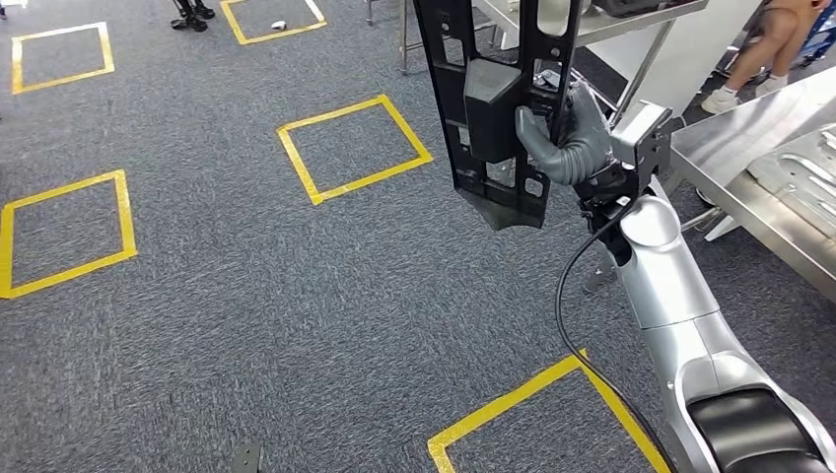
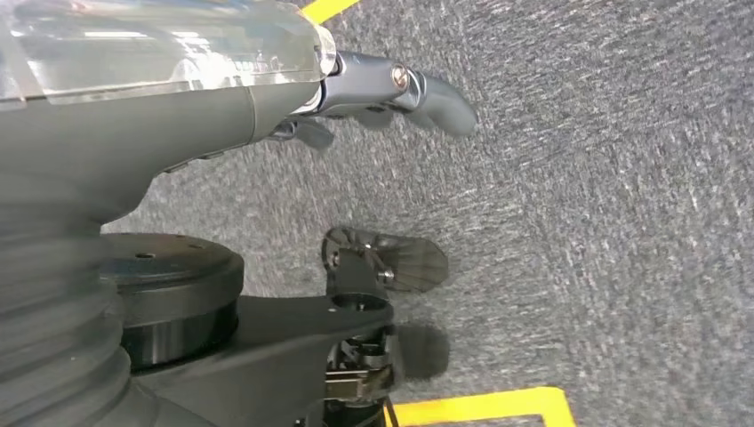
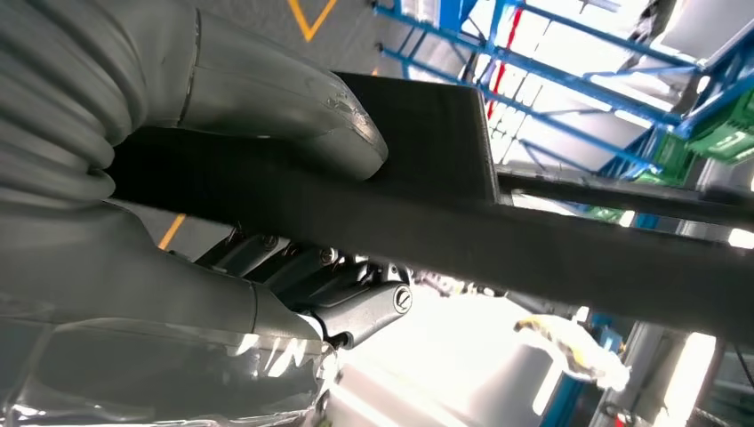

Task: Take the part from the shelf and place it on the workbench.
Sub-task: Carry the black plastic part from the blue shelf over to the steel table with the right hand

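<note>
I see my right arm as a smooth silver shell ending in a black cap, a black cable looping beside it, a silver block at the wrist, and the right hand grey with ribbed cover and darker fingers

No legible text, label, brand or number; the black part appears unmarked, though its surface is dim.
</note>
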